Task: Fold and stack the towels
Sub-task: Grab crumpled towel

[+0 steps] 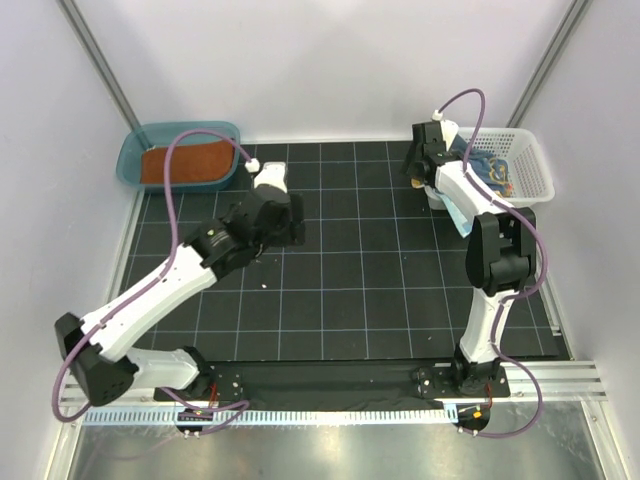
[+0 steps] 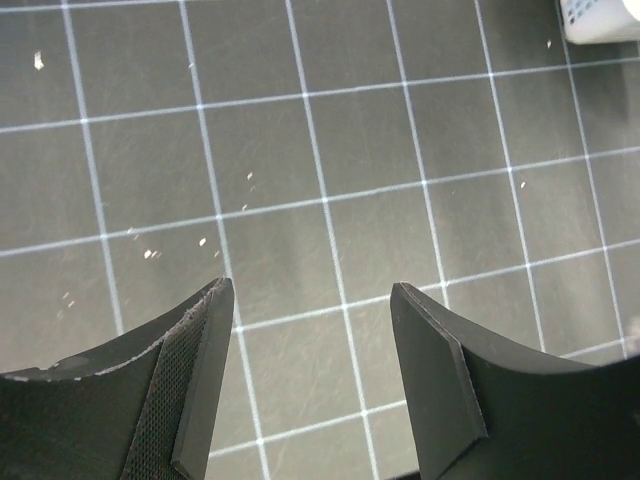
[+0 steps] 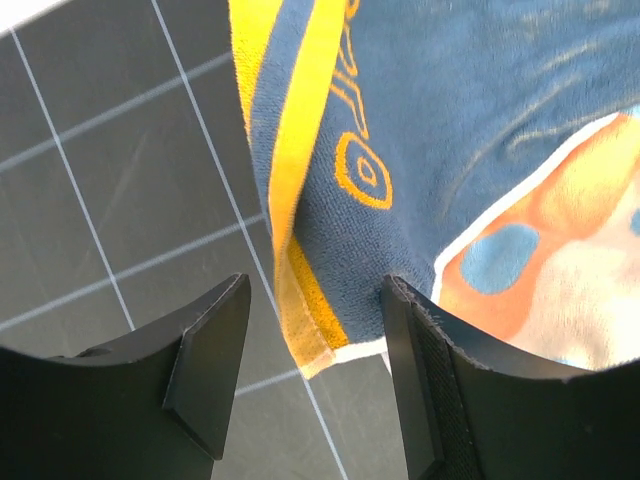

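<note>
A navy towel with a yellow-orange border [image 3: 420, 130] hangs out of the white lattice basket [image 1: 528, 160] at the back right. In the right wrist view its lower corner [image 3: 310, 335] sits between the jaws of my open right gripper [image 3: 315, 300], touching neither pad clearly. Seen from above, the right gripper [image 1: 422, 178] is at the basket's left side. A pale blue cloth [image 1: 457, 213] shows under the right arm. A rust-brown towel [image 1: 185, 165] lies in the teal tub. My left gripper [image 2: 310, 290] is open and empty above the mat [image 1: 330, 280], also visible from above [image 1: 287, 218].
The teal plastic tub [image 1: 130, 155] stands at the back left corner. A white object [image 2: 600, 20] shows at the top right edge of the left wrist view. The black gridded mat is bounded by grey walls on three sides.
</note>
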You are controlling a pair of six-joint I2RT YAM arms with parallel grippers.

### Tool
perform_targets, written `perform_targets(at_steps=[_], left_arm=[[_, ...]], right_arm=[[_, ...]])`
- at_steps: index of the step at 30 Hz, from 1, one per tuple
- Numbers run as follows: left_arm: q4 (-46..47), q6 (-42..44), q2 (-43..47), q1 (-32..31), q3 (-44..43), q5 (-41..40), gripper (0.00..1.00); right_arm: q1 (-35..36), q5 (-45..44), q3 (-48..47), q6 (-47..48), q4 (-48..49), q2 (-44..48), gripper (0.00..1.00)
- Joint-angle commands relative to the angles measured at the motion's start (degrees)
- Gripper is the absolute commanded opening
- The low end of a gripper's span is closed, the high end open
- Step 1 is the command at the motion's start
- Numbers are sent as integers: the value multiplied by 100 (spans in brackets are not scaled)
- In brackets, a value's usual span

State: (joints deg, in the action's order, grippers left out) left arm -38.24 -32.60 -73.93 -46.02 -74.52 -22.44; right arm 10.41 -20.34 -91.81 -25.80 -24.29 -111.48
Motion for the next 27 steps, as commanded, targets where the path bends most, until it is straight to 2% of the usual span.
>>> perform_targets(at_steps=[1, 7, 15, 18, 21, 25, 27], left_arm=[[-394, 140, 423, -21, 297, -49, 67], [-518, 324, 819, -21, 614, -217, 68], [-465, 465, 837, -21, 772, -226, 68], [-439, 474, 863, -21, 808, -209, 68], [-430, 483, 889, -21, 851, -217, 68], [-413, 474, 924, -12, 904, -226, 68], [-412, 474, 924, -12, 904, -235, 68]], right_arm=[[13, -251, -504, 49, 30, -49, 62], [22, -366, -829, 84, -137, -339, 57], [31, -418, -1295, 233, -409, -708, 55], [31, -462, -1383, 277, -401, -761, 50], [22, -497, -1550, 356, -488, -849, 45], [31, -506, -1726, 383, -594, -911, 25], [31, -550, -1744, 409, -594, -840, 20]])
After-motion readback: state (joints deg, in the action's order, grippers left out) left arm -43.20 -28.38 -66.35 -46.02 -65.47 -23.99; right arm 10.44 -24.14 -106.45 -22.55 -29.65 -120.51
